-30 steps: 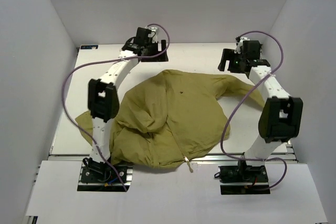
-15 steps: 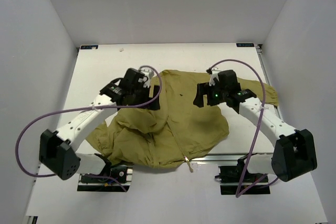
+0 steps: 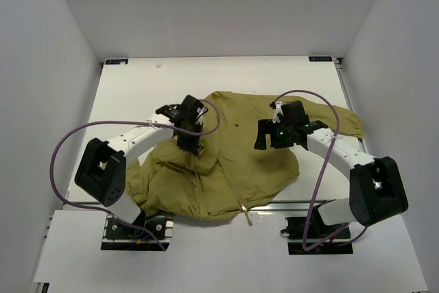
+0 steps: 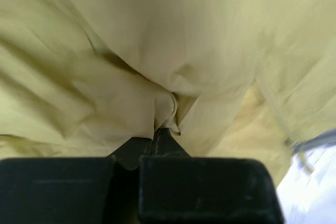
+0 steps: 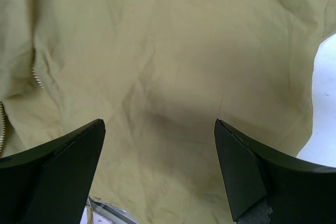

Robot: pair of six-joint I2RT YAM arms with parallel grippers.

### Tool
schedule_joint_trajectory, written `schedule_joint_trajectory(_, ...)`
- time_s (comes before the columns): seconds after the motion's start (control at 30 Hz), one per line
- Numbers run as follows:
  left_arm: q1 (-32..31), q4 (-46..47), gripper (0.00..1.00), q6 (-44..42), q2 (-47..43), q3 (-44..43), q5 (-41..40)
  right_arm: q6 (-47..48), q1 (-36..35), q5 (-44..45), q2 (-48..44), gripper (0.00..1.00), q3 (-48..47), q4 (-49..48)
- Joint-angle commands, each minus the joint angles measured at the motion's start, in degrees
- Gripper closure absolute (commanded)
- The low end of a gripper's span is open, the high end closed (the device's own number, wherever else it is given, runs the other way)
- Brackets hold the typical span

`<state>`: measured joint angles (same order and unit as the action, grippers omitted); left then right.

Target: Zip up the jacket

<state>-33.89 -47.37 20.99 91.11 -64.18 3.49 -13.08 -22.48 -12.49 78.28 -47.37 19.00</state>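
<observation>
left hand [image 4: 160, 132] pinching jacket [image 3: 240, 169] fold; right hand [image 5: 158, 124] wide over fabric; zipper teeth [image 5: 35, 74] nearby

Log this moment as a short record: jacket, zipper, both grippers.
jacket: crumpled on the table, near hem past the table's front edge
zipper: teeth show at the left of the right wrist view; open or closed cannot be told
left gripper: shut on a fold of the jacket
right gripper: open, over the jacket, holding nothing
</observation>
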Motion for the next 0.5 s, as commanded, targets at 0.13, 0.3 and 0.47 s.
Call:
schedule_joint_trajectory(0.13,9.9,8.8,1.00,-1.7,3.8,-21.4,-5.3,1.3,0.1,0.0,4.5,0.11,-2.2,-2.0)
schedule_joint_trajectory(0.3,23.9,9.8,1.00,-2.6,27.1,-56.2,0.4,2.0,0.1,2.3,8.7,0.11,-5.2,-2.7)
schedule_joint_trajectory(0.47,31.9,23.0,0.41,5.2,47.8,-76.6,12.9,2.1,0.2,3.7,12.2,0.11,-9.7,-2.3)
